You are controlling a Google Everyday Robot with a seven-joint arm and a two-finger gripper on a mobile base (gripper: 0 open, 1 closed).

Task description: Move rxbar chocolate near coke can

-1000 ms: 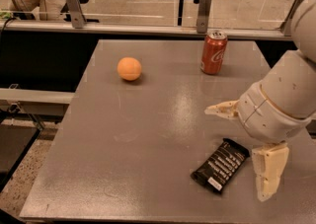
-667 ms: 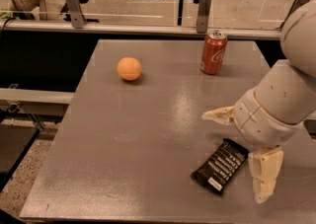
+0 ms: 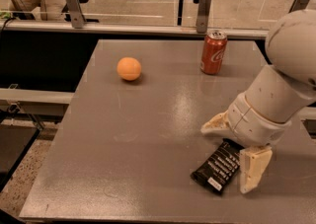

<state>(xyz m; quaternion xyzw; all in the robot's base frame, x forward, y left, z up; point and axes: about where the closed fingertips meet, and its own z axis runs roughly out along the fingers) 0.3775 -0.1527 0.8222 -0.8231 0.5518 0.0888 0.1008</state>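
The rxbar chocolate point(image 3: 217, 168) lies flat on the grey table point(image 3: 148, 134) near the front right, a black wrapper with white text and a small white label. My gripper point(image 3: 232, 156) is just above its far right end, open, with one cream finger point(image 3: 215, 124) to the bar's back left and the other finger point(image 3: 253, 168) at its right side. The fingers straddle the bar's upper end. The coke can point(image 3: 213, 52) stands upright at the back of the table, well beyond the bar.
A round orange fruit point(image 3: 129, 68) sits at the back left of the table. My white arm point(image 3: 286, 80) fills the right side. A rail with metal posts point(image 3: 203, 3) runs behind the table's far edge.
My gripper and arm have shifted slightly left and down toward the bar's far end. The bar, can and orange have not moved.
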